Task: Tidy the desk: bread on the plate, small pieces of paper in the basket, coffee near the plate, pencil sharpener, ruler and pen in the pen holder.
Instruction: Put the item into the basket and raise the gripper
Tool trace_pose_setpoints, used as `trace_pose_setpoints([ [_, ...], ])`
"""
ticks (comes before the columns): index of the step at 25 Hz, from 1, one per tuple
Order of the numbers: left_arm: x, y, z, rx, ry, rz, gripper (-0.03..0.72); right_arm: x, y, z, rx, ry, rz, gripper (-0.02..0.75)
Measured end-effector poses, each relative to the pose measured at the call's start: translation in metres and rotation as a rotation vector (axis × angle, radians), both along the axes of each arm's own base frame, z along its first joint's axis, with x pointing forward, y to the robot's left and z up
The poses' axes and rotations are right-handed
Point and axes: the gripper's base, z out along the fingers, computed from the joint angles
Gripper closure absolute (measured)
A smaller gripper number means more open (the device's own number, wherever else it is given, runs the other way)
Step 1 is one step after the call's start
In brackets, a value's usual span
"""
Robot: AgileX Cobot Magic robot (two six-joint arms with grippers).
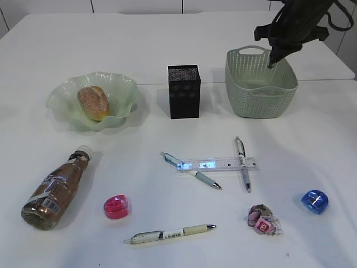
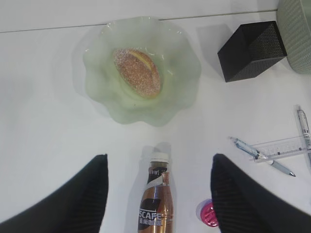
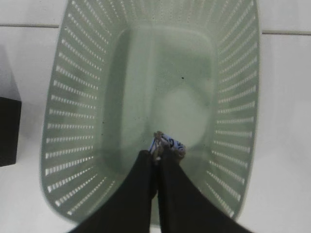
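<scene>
Paper wad (image 3: 167,144) pinched by right gripper (image 3: 156,156) above basket (image 3: 77,97)

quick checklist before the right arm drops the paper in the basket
1. Right pincer shut on paper wad: ok.
2. Wad over the basket opening, inside the rim: ok.
3. Basket floor below is bare: ok.
4. Left pincer open, well away, above the coffee: ok.
5. Second wad binned: not ok, it lies on the desk.
6. Bread on the plate: ok.
</scene>
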Motion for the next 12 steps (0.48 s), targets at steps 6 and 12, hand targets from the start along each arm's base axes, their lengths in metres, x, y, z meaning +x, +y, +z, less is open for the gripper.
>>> trace_pose_setpoints([
  [6,0.0,0.0,0.0,0.0,0.0,0.0,0.237,0.01,0.0,-0.012,-0.005,-0.032,0.002,0.718],
  [12,0.0,-0.001,0.0,-0.007,0.001,-0.003,0.241,0.018,0.0,-0.031,-0.006,-0.021,0.003,0.703],
])
